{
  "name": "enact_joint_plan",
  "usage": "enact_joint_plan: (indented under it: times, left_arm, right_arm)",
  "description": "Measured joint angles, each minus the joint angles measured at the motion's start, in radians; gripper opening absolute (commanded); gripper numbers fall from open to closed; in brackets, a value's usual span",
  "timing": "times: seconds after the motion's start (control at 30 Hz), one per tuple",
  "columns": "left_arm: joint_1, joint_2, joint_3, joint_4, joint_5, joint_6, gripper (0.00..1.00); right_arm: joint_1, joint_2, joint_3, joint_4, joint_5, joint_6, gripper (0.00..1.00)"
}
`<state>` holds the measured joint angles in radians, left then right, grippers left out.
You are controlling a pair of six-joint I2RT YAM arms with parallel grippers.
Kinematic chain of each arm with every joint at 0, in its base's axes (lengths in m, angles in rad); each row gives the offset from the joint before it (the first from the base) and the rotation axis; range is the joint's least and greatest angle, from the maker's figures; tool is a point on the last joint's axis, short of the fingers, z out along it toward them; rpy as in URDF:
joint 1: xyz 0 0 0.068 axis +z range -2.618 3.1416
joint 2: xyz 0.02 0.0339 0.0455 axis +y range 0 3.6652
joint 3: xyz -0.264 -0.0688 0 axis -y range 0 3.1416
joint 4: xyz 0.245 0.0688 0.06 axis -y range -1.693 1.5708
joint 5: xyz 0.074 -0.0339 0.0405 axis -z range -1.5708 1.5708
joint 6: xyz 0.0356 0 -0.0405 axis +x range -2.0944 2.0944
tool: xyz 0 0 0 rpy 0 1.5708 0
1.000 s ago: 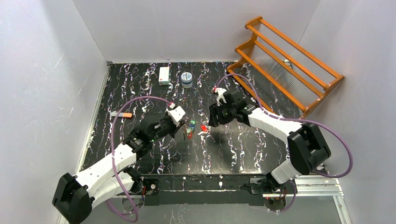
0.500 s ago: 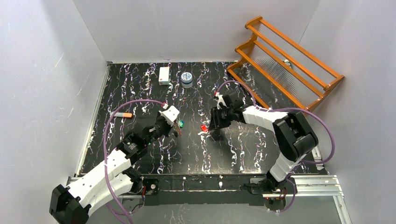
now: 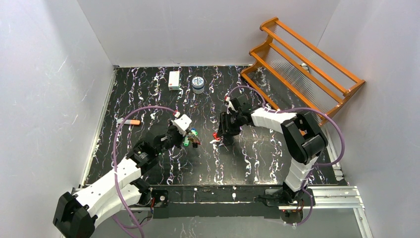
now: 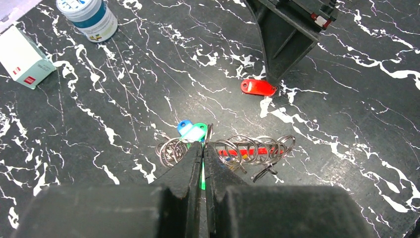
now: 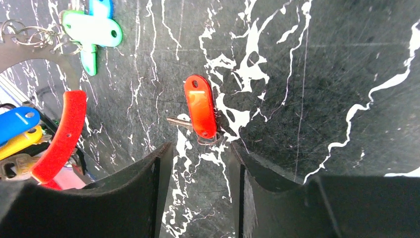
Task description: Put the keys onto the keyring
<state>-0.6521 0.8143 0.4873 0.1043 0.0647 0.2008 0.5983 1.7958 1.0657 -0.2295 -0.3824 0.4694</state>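
Two grippers, one loose key on our list. Our left gripper (image 4: 203,148) is pinched tight on the keyring (image 4: 257,148), which we judge is held ready for threading. At its 3 o'clock the red-capped key (image 5: 200,111) lies flat on the table. Our right gripper (image 5: 200,148) straddles it, jaws half apart, gripping nothing. At 12 o'clock stand the white box (image 4: 22,62) and the blue-labelled tin (image 4: 89,17), lettering unreadable.

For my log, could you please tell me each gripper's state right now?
Left gripper: closed, holding the keyring.
Right gripper: open, jaws either side of the red-capped key.
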Motion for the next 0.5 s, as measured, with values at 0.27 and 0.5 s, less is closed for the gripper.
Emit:
enact_joint_plan:
  times: [0.27, 0.5]
  left_arm:
    - [0.0, 0.019, -0.005, 0.029, 0.012, -0.008, 0.0]
    - [0.0, 0.019, -0.011, 0.031, 0.014, -0.008, 0.0]
  right_arm:
    - [0.004, 0.068, 0.04, -0.03, -0.022, 0.088, 0.4]
    - [0.011, 0.108, 0.087, -0.06, -0.014, 0.104, 0.33]
